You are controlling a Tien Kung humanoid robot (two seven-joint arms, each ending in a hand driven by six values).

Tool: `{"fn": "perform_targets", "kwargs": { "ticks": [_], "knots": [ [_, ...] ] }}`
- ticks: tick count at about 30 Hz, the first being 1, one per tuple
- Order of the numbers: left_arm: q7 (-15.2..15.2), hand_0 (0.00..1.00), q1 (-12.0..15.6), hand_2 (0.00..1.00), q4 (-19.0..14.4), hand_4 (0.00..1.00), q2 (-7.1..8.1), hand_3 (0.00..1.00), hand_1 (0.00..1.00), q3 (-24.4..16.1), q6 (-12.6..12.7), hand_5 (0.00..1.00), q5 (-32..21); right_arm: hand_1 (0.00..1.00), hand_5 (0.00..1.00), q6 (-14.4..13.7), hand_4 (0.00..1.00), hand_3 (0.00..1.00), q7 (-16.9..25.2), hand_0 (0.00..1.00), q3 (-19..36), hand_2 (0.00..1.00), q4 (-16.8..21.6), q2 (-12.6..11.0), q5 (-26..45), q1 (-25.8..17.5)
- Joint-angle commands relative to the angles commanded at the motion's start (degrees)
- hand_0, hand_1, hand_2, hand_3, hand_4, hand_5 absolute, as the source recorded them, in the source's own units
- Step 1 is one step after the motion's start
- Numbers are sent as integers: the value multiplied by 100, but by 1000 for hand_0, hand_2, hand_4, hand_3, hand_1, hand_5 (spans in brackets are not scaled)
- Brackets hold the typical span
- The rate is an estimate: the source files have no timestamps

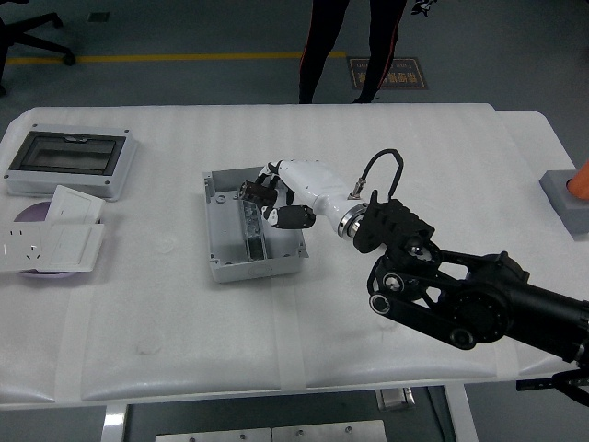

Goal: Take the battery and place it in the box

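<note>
The grey open box (253, 262) lies at the table's middle-left, with a metal rail along its floor. My right hand (262, 198), white with black fingers, reaches in from the right and hangs over the box's upper half. Its fingers are curled around a small dark cylinder, the battery (250, 191), held just above the box's inside near the far wall. The black forearm (442, 295) crosses the table's right-middle and hides the cloth beneath it. My left hand does not show.
A grey enclosure with a dark window (69, 161) sits at the far left, with white socket plates (51, 244) and a purple disc (32, 214) in front of it. A grey block (563, 191) stands at the right edge. A person's legs (322, 46) stand beyond the table.
</note>
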Motion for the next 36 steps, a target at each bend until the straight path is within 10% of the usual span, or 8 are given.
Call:
{"fn": "perform_targets", "kwargs": {
  "ticks": [8,9,17,36],
  "knots": [
    [6,416,-7,573,3,471,-8,376,610,-4,-6,435,-4,495,373,184,660,647,-122,324,-39,555,-113,97,-396,-55],
    [7,416,-7,565,4,469,-10,373,609,-4,-9,433,-5,696,471,222,801,834,-144,677,-37,705,-126,92,-433,-51],
    [12,416,-14,563,8,467,-10,372,609,-12,-19,428,1,729,501,436,874,904,-292,752,210,732,-147,-122,-542,-79],
    [-48,414,-15,560,26,463,29,365,609,101,-13,422,-134,717,540,1703,944,870,-1921,745,1496,728,736,-1574,-744,-1124]
  ]
}}
